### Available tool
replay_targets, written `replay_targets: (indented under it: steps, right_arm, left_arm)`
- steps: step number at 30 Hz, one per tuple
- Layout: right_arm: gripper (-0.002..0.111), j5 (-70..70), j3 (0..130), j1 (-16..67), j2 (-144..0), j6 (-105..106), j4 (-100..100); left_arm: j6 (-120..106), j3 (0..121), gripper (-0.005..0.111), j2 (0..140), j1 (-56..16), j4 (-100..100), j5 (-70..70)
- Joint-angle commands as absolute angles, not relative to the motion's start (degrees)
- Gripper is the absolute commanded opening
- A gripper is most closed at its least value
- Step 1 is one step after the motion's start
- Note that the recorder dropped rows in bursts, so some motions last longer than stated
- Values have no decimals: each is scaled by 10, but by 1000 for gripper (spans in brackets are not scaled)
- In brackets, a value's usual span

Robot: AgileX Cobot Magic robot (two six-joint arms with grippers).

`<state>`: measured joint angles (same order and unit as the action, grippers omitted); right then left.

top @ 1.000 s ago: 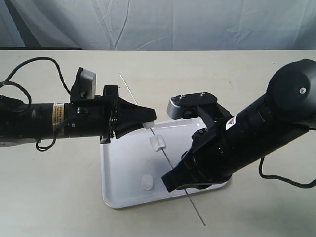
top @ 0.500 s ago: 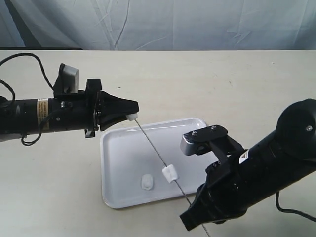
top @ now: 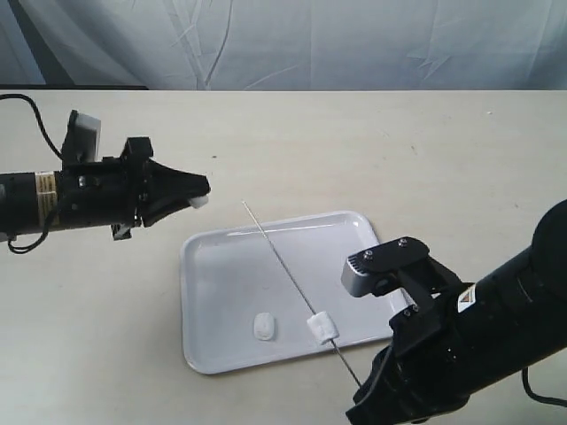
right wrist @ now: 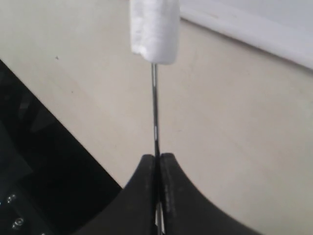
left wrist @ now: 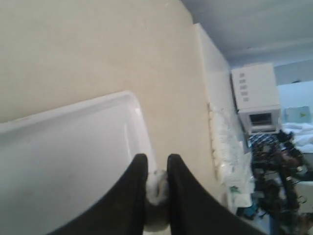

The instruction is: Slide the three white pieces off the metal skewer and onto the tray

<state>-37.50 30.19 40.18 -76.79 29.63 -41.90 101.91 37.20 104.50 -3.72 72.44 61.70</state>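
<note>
The white tray [top: 221,274] lies at the table's middle. One white piece [top: 264,327] rests loose on the tray near its front. A second white piece [top: 322,328] [right wrist: 153,29] is still threaded on the thin metal skewer [top: 279,261] [right wrist: 155,112], which slants up over the tray. My right gripper [top: 361,390] [right wrist: 158,157] is shut on the skewer's lower end at the front right. My left gripper [top: 200,194] [left wrist: 157,164] hovers left of the tray, off the skewer, shut on the third white piece [top: 201,200] [left wrist: 157,182]. The tray's corner [left wrist: 124,105] shows in the left wrist view.
A pale cloth backdrop [top: 292,40] hangs behind the beige table [top: 372,142]. Black cables [top: 27,106] trail from the left arm at the far left. In the left wrist view, a white appliance [left wrist: 254,95] and clutter sit beyond the table edge.
My left gripper has drawn back to the left with a white piece, pulling it off the skewer's tip. My right gripper has moved toward the front right, carrying the skewer and remaining piece.
</note>
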Motion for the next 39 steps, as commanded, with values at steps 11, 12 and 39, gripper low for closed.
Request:
replay_targets:
  steps: [11, 12, 39]
  right_arm:
    - [-1, -351, 301, 400, -754, 298, -431]
    - [-1, -351, 301, 400, -754, 298, -431]
    - [-1, -211, 375, 400, -802, 224, -456]
  left_arm:
    - [1013, 372, 30, 1040, -185, 824, 373]
    - [1013, 372, 35, 1040, -190, 824, 370]
    - [1009, 373, 41, 1039, -172, 678, 700]
